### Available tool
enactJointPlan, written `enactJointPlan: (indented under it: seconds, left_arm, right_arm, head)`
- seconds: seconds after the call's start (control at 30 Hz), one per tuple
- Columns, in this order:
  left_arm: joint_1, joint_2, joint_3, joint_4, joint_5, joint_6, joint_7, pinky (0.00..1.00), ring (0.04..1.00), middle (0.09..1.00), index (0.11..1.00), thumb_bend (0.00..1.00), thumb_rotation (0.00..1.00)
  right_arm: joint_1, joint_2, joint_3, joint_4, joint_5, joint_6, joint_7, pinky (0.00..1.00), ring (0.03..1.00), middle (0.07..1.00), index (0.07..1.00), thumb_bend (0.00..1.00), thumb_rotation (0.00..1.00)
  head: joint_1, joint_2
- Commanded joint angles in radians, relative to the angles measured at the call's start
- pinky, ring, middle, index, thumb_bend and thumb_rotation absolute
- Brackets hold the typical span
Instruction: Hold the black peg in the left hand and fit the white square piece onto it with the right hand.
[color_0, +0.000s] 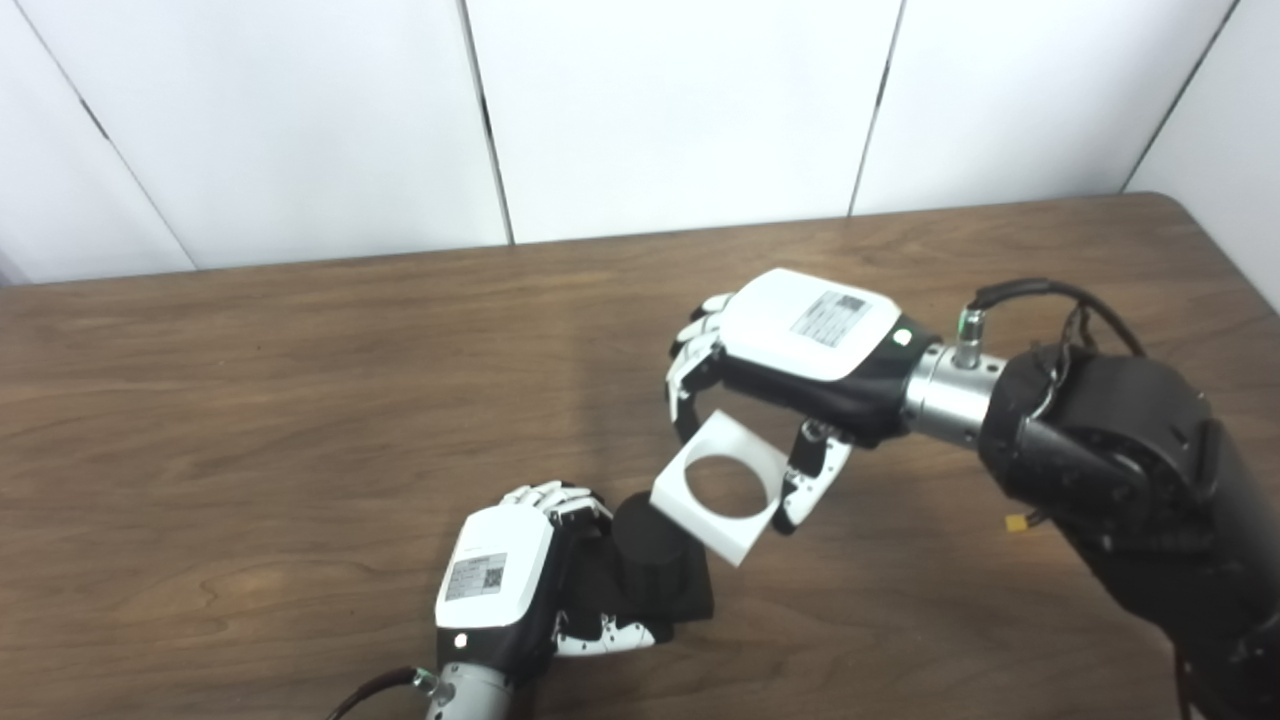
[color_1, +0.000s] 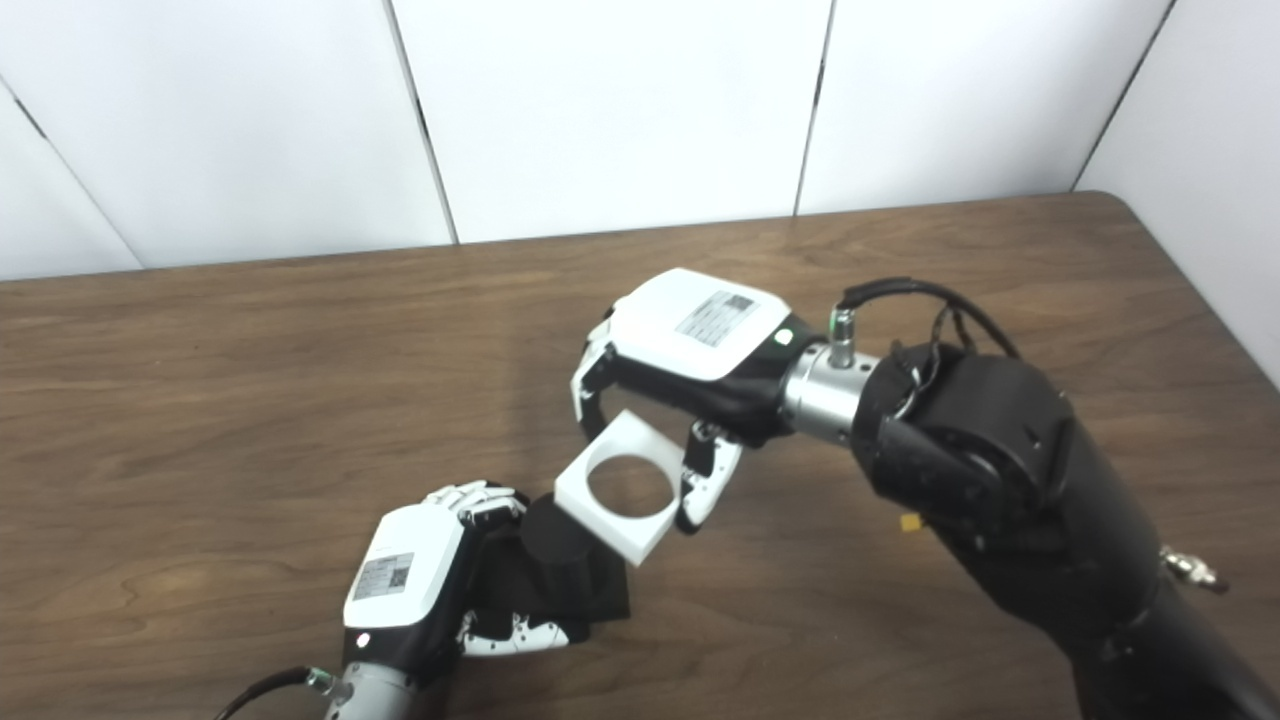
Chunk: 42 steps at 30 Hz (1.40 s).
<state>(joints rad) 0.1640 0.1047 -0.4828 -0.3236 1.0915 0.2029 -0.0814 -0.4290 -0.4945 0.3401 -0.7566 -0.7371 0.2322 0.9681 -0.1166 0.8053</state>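
The black peg (color_0: 655, 565), a round post on a square black base, is held in my left hand (color_0: 520, 585) near the table's front edge, standing upright. My right hand (color_0: 790, 375) is shut on the white square piece (color_0: 722, 487), which has a round hole through it. Fingers and thumb pinch its far and right edges. The piece hangs tilted, just above and right of the peg's top, its lower left corner overlapping the post. In the right eye view the peg (color_1: 560, 565) and the piece (color_1: 620, 485) stand the same way.
The brown wooden table (color_0: 300, 400) runs back to white wall panels (color_0: 680, 110). Its rounded right corner (color_0: 1180, 205) is at the far right. My bulky right forearm (color_0: 1120, 450) crosses the front right of the table.
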Motion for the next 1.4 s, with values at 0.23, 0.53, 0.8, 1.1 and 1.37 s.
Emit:
enactJointPlan:
  seconds: [0.23, 0.53, 0.8, 1.1, 1.37]
  left_arm:
    - [0.008, -0.022, -0.024, 0.013, 0.03, 0.034, -0.044, 0.85, 0.831, 0.755, 0.485, 0.52, 0.05]
    - [0.004, -0.036, -0.039, 0.014, 0.039, 0.048, -0.039, 0.86, 0.831, 0.753, 0.484, 0.52, 0.05]
    - [0.004, -0.042, -0.05, 0.012, 0.046, 0.057, -0.038, 0.85, 0.829, 0.752, 0.484, 0.52, 0.05]
    - [0.001, -0.042, -0.064, 0.005, 0.053, 0.07, -0.041, 0.84, 0.826, 0.75, 0.484, 0.52, 0.05]
    - [0.0, -0.045, -0.068, 0.004, 0.054, 0.073, -0.04, 0.83, 0.826, 0.75, 0.484, 0.52, 0.05]
  right_arm:
    - [0.0, 0.053, 0.012, 0.036, -0.031, -0.049, -0.029, 0.92, 0.85, 0.741, 0.481, 0.52, 0.13]
    - [0.01, 0.096, 0.031, 0.078, -0.049, -0.088, -0.058, 0.93, 0.854, 0.738, 0.482, 0.52, 0.13]
    - [0.019, 0.108, 0.035, 0.106, -0.053, -0.106, -0.079, 0.93, 0.854, 0.739, 0.482, 0.52, 0.13]
    - [0.02, 0.114, 0.043, 0.119, -0.065, -0.118, -0.081, 0.92, 0.853, 0.742, 0.483, 0.52, 0.13]
    - [0.021, 0.118, 0.047, 0.124, -0.06, -0.127, -0.082, 0.92, 0.847, 0.739, 0.483, 0.52, 0.13]
  head:
    - [0.009, 0.005]
    - [0.024, 0.01]
    - [0.035, 0.014]
    - [0.041, 0.022]
    - [0.047, 0.024]
